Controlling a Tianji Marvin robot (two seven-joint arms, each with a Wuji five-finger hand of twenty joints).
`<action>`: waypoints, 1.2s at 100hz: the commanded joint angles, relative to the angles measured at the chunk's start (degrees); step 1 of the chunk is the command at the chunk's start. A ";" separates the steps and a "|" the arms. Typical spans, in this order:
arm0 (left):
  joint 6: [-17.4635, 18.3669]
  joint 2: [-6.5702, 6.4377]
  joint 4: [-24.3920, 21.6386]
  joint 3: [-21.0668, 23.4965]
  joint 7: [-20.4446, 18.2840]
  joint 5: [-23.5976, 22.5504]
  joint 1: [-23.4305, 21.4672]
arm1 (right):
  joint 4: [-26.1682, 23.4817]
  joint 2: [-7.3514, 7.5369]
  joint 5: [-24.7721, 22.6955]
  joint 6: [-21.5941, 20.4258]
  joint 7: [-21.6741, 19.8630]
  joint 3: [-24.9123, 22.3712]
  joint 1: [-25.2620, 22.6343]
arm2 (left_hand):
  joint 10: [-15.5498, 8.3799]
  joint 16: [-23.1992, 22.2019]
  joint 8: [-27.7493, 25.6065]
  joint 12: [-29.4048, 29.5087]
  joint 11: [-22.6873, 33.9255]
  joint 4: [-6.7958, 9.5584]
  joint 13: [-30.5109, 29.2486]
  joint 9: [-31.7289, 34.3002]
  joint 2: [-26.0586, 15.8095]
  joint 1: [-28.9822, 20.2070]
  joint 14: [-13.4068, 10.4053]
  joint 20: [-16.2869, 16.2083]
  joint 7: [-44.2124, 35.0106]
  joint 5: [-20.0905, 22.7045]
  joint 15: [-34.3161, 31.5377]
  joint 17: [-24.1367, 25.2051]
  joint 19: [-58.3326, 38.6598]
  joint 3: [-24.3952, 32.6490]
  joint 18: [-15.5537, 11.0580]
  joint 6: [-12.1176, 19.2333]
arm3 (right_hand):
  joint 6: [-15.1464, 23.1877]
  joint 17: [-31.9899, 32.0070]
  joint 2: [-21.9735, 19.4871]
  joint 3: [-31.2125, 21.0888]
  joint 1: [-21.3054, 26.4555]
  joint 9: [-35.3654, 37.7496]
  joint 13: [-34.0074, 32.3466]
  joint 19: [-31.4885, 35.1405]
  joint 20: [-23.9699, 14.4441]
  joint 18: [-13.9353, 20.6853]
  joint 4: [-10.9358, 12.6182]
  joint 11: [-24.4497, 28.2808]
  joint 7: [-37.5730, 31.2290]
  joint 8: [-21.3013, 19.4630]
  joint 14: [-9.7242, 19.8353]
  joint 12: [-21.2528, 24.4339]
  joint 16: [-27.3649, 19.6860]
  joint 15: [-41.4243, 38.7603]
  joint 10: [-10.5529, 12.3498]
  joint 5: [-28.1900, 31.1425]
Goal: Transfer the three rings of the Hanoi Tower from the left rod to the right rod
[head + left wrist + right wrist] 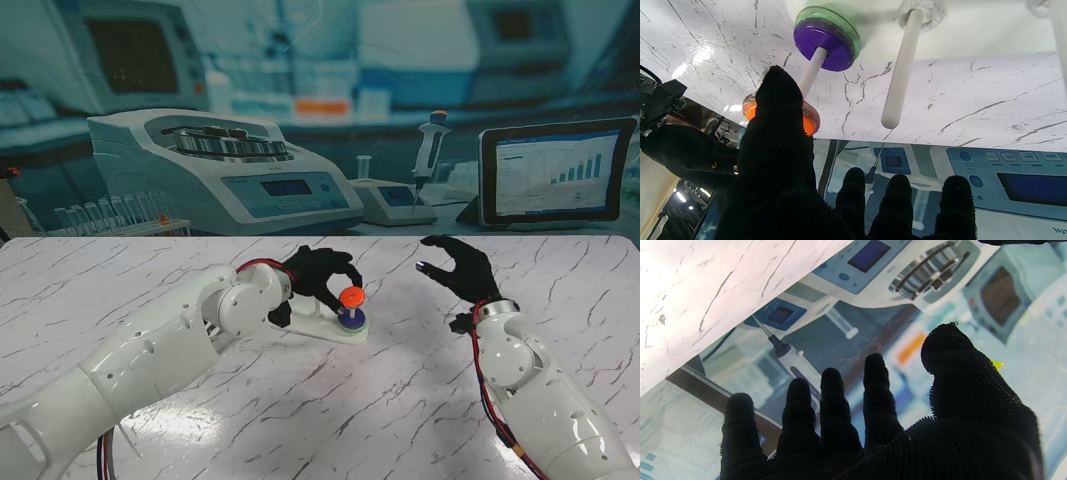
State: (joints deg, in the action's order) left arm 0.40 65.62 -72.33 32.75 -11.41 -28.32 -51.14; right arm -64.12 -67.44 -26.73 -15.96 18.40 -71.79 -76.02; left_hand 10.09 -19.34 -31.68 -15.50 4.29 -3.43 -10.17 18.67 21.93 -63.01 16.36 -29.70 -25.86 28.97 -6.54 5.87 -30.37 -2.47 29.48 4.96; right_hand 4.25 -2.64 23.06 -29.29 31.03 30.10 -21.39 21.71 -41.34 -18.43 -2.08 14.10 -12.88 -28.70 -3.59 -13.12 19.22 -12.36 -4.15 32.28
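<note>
seen from the stand: left hand (318,276) reaching over the white tower base (330,327), an orange ring (351,297) at its fingertips, raised near the top of the right rod above a purple ring (351,318). right hand (460,266) well apart to the right, lifted off the marble table (400,400), fingers spread wide and holding nothing.

shown only by the left wrist view: green ring (850,28) lying under the purple ring (826,46) at the foot of one rod (811,71), and the middle rod (902,66) beside it bare. orange ring (806,121) mostly hidden behind the thumb (778,110), up at that rod's tip; cannot tell whether pinched or merely touched, the other fingers standing apart from it.

right wrist view: right hand (880,426) only, fingers fanned against the lab backdrop, nothing within them.
</note>
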 commanded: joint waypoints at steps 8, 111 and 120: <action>1.48 0.42 0.13 -0.18 -0.37 -0.18 0.15 | -0.01 -0.46 0.06 -0.22 0.16 0.19 -0.29 | -0.23 -0.33 -2.53 -0.12 -0.52 0.01 -1.21 0.84 -2.76 -3.21 0.33 -1.06 -6.77 5.62 0.34 0.07 -0.57 1.59 1.68 2.65 | 0.85 0.74 -0.86 1.00 0.39 1.41 0.02 0.42 -0.52 4.96 1.70 0.22 -0.34 0.70 0.50 -0.18 0.10 0.59 0.75 0.91; 1.20 0.59 1.46 -2.58 -0.30 -1.99 1.76 | 0.25 -0.50 0.02 -0.34 0.46 0.11 -0.26 | -0.18 -1.00 -2.63 -0.43 -0.11 0.30 -2.60 1.80 -1.99 -3.59 0.51 -2.48 -7.63 5.60 -0.54 -1.08 -3.78 1.83 1.32 1.36 | 0.74 0.78 -1.14 1.02 0.38 1.16 0.76 0.40 -0.50 5.06 1.68 0.14 -0.17 0.77 0.77 -0.12 -0.19 0.84 0.82 0.67; 1.09 0.60 1.52 -2.69 -0.44 -1.87 1.80 | 0.25 -0.50 -0.01 -0.36 0.48 0.07 -0.27 | 0.08 -0.97 -1.79 -0.42 -0.16 0.69 -2.50 1.68 -3.00 -2.51 0.53 -2.30 -6.17 4.90 -0.48 -0.95 -3.59 1.96 1.38 -0.47 | 0.81 0.76 -1.03 1.01 0.33 1.21 0.63 0.41 -0.51 5.01 1.69 0.14 -0.22 0.74 0.78 -0.14 -0.13 0.95 0.77 0.71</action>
State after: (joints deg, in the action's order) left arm 0.32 65.89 -70.98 30.22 -11.10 -30.50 -49.49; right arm -63.79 -67.47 -26.78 -16.10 18.69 -71.89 -75.99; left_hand 10.12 -19.92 -31.68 -15.50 4.35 -3.43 -12.37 19.36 21.93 -63.02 16.39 -31.19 -25.89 28.97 -6.62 4.11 -32.60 -2.47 29.49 4.57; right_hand 4.25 -2.65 23.06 -29.29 31.03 30.10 -21.39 21.71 -41.34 -18.43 -2.08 14.10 -12.88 -28.70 -3.59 -13.12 19.22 -12.36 -4.15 32.28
